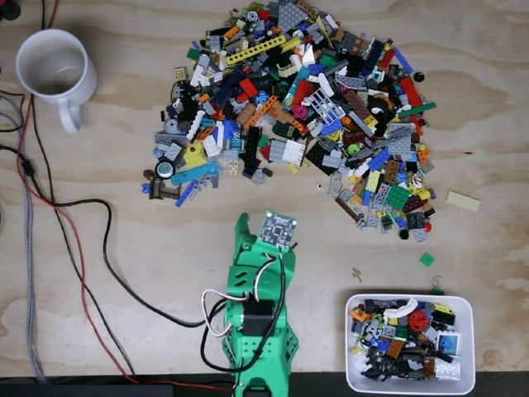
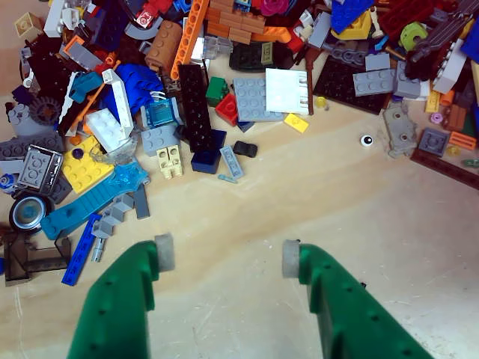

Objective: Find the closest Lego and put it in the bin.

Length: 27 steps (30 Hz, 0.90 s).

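Wrist view shows the tool (image 2: 226,256) part open and empty over bare surface (image 2: 314,217). Nearest Lego, a small grey plate (image 2: 231,161) at twelve o'clock (loose, close beside other pieces), suits a straight descent; bin (image 1: 469,308) sits lower right.

Lego pile (image 1: 306,107) behind arm (image 1: 260,314); bin (image 1: 409,387) right, mug (image 1: 54,70) far left.

In the fixed view the green arm (image 1: 262,310) runs off the bottom edge, hiding its base, and its own body covers the gripper beneath it. The Lego pile (image 1: 297,107) is cut by the top edge there, and in the wrist view it runs past the top, left and right edges, with many pieces buried under others. The pieces heaped in the bin (image 1: 467,310) are too small and tangled to tell apart.
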Tool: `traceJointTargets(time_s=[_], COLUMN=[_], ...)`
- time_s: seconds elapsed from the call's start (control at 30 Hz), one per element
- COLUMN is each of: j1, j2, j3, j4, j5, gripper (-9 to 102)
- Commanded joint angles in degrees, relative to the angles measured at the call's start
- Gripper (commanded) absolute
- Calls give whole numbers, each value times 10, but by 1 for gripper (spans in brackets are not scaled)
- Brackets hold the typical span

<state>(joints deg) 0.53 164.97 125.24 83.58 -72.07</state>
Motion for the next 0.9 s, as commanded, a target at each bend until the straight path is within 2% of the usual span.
traceJointTargets(time_s=[0.0,0.6,0.7,0.87], j1=[16,21,25,-20], j2=[-15,-31,-132,-344], j3=[-25,-15,-42,-98], j4=[4,4,18,-36], j5=[-11,-10,-5,67], gripper=[21,21,21,22])
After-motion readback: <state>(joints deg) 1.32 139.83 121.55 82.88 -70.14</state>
